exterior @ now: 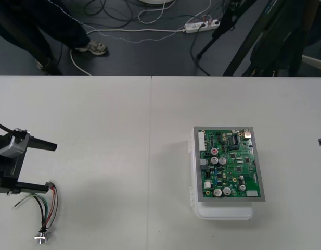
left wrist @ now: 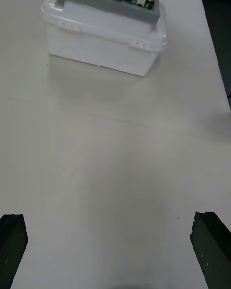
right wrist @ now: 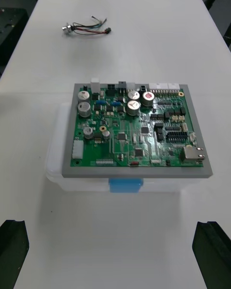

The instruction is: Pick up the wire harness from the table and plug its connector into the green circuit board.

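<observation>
The wire harness [exterior: 46,208] lies flat on the worktop [exterior: 124,130], just beside the left end effector [exterior: 52,166] and outside the gap between its fingers. Its small black plug [exterior: 50,185] is at the tip of the finger that is nearer to the front edge of the worktop. It cannot be told whether the two touch. From the plug the thin wires [exterior: 47,205], red and black, run in a loose bundle away from the end effector. They end at the round metal socket [exterior: 42,238], which rests close to that front edge. The plug is not in the board.

The left end effector is open. Its two black fingers [exterior: 38,144] stand wide apart and grip nothing, and the left wrist view shows bare worktop between them. They point across the worktop toward the green circuit board [exterior: 230,161]. The board sits on its white base [exterior: 222,212], well apart from this end effector and from the harness.

The right end effector [right wrist: 111,224] is open as well, with its fingers far apart. It faces the board from the opposite side. The board stands near and straight ahead of it, and the harness lies well beyond the board. A blue tab [right wrist: 126,184] is on the wall of the base that faces this end effector.
</observation>
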{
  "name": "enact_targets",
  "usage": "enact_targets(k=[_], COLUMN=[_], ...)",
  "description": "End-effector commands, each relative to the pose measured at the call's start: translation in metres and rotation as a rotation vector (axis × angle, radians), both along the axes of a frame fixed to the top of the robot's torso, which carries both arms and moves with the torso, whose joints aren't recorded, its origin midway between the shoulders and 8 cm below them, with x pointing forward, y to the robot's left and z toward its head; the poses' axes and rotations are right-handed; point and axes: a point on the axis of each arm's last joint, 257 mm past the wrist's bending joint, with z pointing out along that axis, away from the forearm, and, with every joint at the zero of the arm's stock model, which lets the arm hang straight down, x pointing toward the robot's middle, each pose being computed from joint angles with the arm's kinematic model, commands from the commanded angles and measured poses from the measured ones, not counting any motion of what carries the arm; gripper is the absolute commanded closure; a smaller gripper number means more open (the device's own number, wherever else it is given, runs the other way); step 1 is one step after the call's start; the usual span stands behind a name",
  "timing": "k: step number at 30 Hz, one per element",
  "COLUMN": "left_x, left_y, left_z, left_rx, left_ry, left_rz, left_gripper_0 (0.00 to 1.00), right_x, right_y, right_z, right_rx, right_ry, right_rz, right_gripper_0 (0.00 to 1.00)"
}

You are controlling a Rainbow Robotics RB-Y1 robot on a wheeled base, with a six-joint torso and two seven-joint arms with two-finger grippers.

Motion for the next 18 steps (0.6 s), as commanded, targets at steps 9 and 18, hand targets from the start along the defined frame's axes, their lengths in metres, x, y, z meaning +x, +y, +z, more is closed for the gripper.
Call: enact_targets(k=[9, 18], left_x=[-0.040, -0.054], left_y=[0.011, 0.026], left_z=[-0.027, -0.047], left_rx=[0.087, 0.200], left_ry=[0.150, 0.152], left_rz=[0.192, 0.330], left_gripper_0=[0.00, 0.00], right_x=[-0.032, -0.033], right_y=[0.031, 0.045], right_z=[0.020, 0.034], right_rx=[0.136, 0.257], right_ry=[0.058, 0.049], right_rz=[0.057, 0.056], right_gripper_0=[0.00, 0.00])
